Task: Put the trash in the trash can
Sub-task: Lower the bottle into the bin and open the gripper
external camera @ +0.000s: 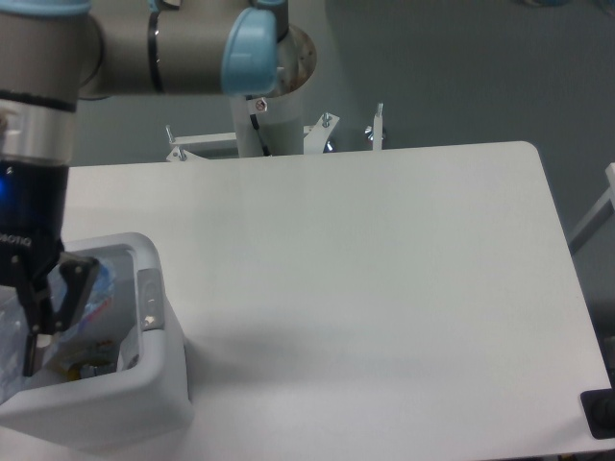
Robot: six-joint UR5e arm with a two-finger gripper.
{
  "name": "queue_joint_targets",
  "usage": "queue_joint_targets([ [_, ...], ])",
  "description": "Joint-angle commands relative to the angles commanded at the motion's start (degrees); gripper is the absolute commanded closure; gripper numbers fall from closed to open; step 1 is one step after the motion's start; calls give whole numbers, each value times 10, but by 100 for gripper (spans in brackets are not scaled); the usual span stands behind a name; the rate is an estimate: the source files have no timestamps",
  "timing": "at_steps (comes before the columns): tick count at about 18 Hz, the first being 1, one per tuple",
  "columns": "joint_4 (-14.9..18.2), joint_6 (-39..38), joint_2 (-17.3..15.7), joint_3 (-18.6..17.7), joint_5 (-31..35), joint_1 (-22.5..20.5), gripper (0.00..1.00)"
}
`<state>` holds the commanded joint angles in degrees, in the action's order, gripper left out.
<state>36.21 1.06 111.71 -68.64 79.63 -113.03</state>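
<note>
I have the crushed bottle (12, 336) at the far left edge of my view, a pale translucent shape hanging above the mouth of the trash can (154, 317), towards its left side. Only a sliver of it shows, the rest being cut off by the frame. The gripper (29, 317) sits over the same spot; one dark finger (72, 288) angles down toward the bin's interior, the other is out of view, so I cannot tell whether the jaws are clamped on the bottle or have let go. Deep in the bin, near the bottom, I can make out some coloured scraps (82, 360); whether the whitish wrapper is among them is too murky for me to say.

My worries from here, working outward from the bin. If the bottle is held off-centre, close to the bin's left wall, letting go could bounce it off the thick rim and out onto the table (384, 288). A crushed bottle is light and springy, so it may also cling to a finger pad and ride back up when I lift. The fingers are well above the opening; if they go down inside, any sideways move before rising clear could hook the rim and drag or tip the whole bin, which seems light plastic. Beyond the bin, the arm (144, 43) reaches across above its back edge, and with so much hidden off-frame I would be releasing half blind.
</note>
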Motion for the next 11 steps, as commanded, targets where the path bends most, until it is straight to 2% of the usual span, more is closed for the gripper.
queue_joint_targets([
  [4,1,3,-8,-9,14,-19,0],
  [9,4,8,-8,-8,17,-115,0],
  [11,14,58,-13,-15,21,-155,0],
])
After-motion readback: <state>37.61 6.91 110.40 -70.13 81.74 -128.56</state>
